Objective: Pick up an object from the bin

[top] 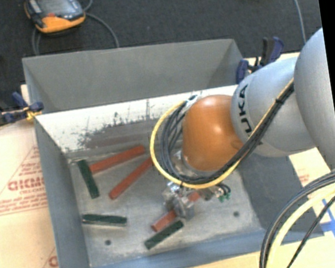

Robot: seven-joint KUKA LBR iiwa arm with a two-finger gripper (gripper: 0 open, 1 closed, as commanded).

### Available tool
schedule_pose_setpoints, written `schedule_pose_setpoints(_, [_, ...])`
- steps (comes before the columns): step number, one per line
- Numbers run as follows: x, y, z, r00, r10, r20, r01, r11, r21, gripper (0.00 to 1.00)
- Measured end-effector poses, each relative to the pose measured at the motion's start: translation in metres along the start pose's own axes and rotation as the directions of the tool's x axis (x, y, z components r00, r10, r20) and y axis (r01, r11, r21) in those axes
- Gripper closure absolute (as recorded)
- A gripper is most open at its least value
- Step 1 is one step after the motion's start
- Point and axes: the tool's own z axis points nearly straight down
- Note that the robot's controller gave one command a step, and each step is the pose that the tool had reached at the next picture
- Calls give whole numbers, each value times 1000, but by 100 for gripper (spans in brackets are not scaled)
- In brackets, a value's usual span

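My gripper [179,204] is low in the bin's front middle, just under the arm's orange cover. It sits over the middle of a short red stick [163,222] that lies slanted on the bin floor, with the stick's ends showing on both sides of it. A dark green stick [164,234] lies right beside the red one, towards the front wall.
Two longer red sticks [118,159] [130,178] lie in the middle left of the bin. One green stick [88,178] lies near the left wall and another [104,219] at the front left. The arm covers the bin's right part.
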Motion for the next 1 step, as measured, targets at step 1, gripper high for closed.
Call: schedule_pose_setpoints(1, [0,0,0,1000,0,0,0,1000,0,100])
